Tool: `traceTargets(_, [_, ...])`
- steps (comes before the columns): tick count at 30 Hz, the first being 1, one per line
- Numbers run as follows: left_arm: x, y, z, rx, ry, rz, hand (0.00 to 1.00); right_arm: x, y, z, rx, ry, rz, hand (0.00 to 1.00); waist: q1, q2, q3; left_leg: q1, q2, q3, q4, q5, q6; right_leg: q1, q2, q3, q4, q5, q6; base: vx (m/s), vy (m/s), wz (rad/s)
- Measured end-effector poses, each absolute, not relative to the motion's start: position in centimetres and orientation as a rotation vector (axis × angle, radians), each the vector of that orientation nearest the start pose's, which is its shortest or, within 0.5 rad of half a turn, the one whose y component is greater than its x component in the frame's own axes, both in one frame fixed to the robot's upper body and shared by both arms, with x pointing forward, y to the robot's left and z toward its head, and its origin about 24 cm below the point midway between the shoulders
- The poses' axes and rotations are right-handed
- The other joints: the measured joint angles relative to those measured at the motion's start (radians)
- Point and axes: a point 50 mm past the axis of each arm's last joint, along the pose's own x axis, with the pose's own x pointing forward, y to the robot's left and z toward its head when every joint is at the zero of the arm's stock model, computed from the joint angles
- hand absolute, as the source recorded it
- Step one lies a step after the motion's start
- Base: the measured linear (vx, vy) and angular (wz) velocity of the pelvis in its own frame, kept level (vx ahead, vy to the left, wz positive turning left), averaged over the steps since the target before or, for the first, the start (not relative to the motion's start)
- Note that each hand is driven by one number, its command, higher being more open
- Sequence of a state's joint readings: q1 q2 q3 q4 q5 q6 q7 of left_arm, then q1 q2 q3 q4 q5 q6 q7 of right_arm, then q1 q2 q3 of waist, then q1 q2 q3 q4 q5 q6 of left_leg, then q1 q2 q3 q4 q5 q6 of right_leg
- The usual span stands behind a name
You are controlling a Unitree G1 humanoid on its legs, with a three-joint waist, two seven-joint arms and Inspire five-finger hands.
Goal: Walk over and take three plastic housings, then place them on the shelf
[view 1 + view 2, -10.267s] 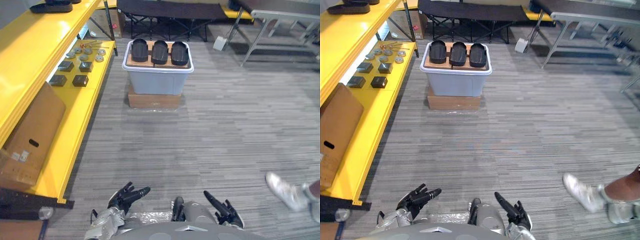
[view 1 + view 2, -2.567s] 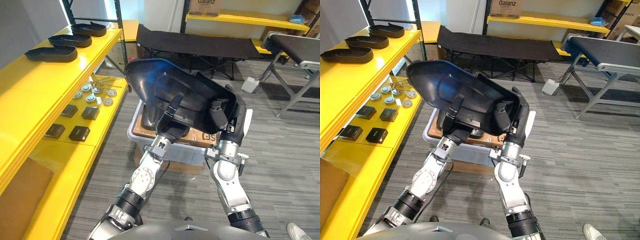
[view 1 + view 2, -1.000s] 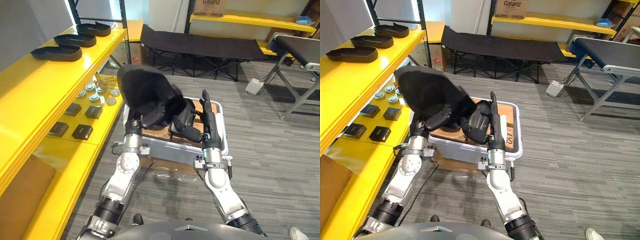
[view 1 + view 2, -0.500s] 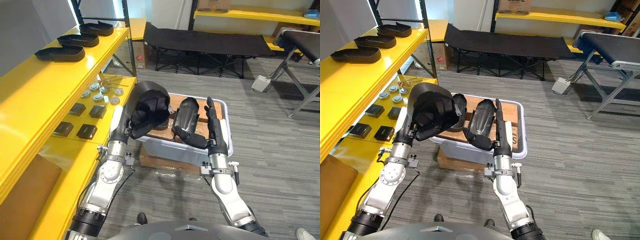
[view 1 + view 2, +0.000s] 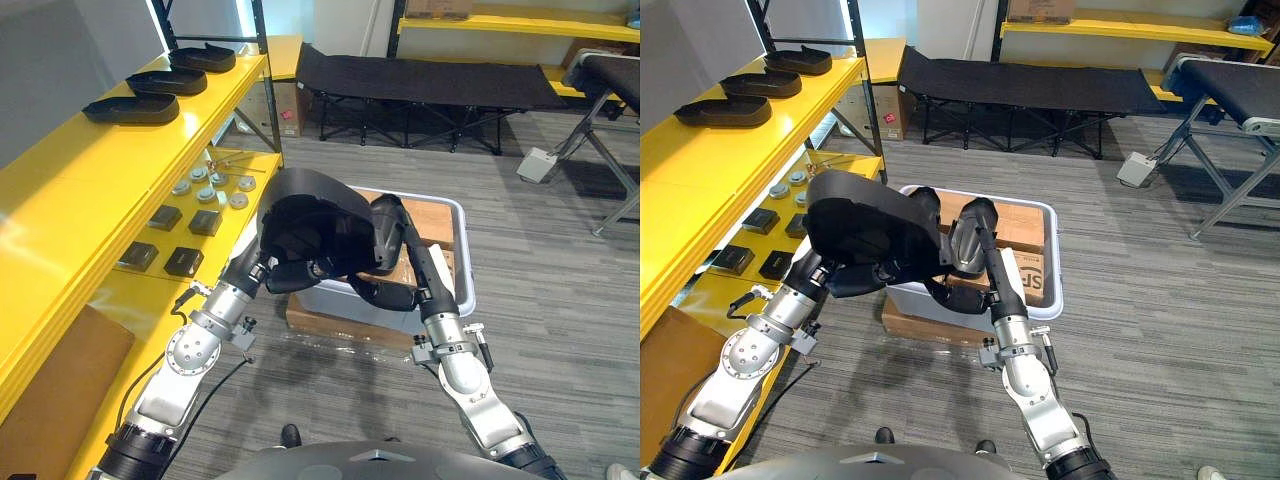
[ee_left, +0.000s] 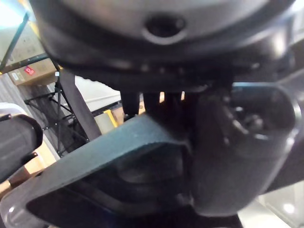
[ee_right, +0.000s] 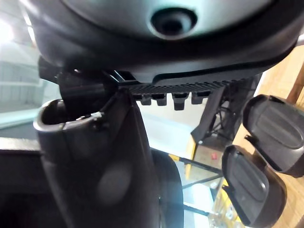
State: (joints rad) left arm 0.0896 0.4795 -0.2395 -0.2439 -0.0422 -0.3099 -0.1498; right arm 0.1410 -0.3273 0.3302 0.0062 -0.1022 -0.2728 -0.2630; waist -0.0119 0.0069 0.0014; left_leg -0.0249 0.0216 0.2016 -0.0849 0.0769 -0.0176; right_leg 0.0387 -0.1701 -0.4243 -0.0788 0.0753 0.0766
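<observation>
The housing (image 5: 315,215) is up in the air right over the bin (image 5: 464,270), hollow side facing the robot and tipped over a bit. It looks like a stiff moulded black shell, smooth and a little shiny. My guess is it weighs little for its bulk, won't flex or crush, but could slide in a grip.

The rim is the obvious place to take hold. It's a thin lip you can hook from inside, while the domed back gives nothing to grab. The left hand (image 5: 285,272) does just that, curled round the lower rim from underneath, and in its wrist view the thumb is clamped against the lip (image 6: 118,156).

The right hand (image 5: 412,250) is open by the right end of the shell. It's not actually gripping, but I can't tell whether it's steadying.

With a piece this wide held at one edge, I'd expect it to swing, so a second contact on the opposite rim makes sense before turning.

The other housings (image 7: 268,130) lie on brown cardboard, seen past the right hand. The yellow shelf (image 5: 90,170) is off to the robot's left, and the shelved housings (image 5: 130,107) already sit in a row on top.
</observation>
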Motion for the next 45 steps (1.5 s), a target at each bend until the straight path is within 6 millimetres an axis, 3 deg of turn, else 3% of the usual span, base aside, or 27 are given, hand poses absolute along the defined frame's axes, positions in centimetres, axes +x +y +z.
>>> traceTargets(10, [21.3, 13.9, 9.6, 0.358, -0.336, -0.651, 0.00, 20.9, -14.0, 2.3, -0.357, -0.117, 0.194, 1.00, 0.009, 0.002, -0.001, 0.000, -0.009, -0.013, 0.000, 0.002, 0.004, 0.007, -0.002, -0.013, -0.002, -0.002, 0.003, 0.01, 0.028, 0.05])
traceTargets(11, [21.6, 13.8, 9.8, 0.354, -0.320, -0.669, 0.00, 20.9, -14.1, 2.3, -0.358, -0.111, 0.208, 0.00, 0.009, 0.002, -0.001, -0.001, -0.010, -0.013, 0.000, 0.003, 0.004, 0.007, -0.003, -0.013, -0.002, -0.002, 0.003, 0.00, 0.042, 0.02])
traceTargets(25, [22.7, 12.1, 10.1, 0.375, -0.266, -0.766, 0.00, 20.3, -15.3, 1.6, -0.358, -0.036, 0.300, 0.00, 0.009, -0.004, -0.006, -0.002, -0.010, -0.015, 0.001, 0.005, 0.007, 0.007, -0.002, -0.009, 0.000, -0.001, 0.004, 0.00, 0.005, 0.00])
traceTargets(33, [22.7, 11.9, 9.2, 0.345, -0.183, -0.773, 0.00, 19.9, -15.4, 1.0, -0.377, 0.012, 0.310, 0.00, 0.009, -0.007, -0.007, -0.003, -0.010, -0.015, 0.001, 0.005, 0.006, 0.007, -0.002, -0.006, 0.000, -0.001, 0.004, 0.00, 0.000, 0.00])
traceTargets(34, [22.7, 11.9, 9.2, 0.347, -0.182, -0.774, 1.00, 19.8, -15.4, 1.0, -0.373, 0.013, 0.306, 0.00, 0.009, -0.007, -0.007, -0.003, -0.009, -0.015, 0.001, 0.005, 0.006, 0.007, -0.002, -0.003, 0.001, -0.001, 0.004, 0.00, 0.000, 0.00])
traceTargets(45, [21.3, 10.9, 7.0, 0.272, -0.052, -0.825, 1.00, 19.8, -15.7, 0.8, -0.349, 0.023, 0.220, 0.00, 0.007, -0.005, -0.013, -0.003, -0.007, -0.005, 0.001, 0.005, 0.007, -0.005, -0.003, 0.016, 0.024, 0.001, 0.009, 0.00, 0.009, -0.03])
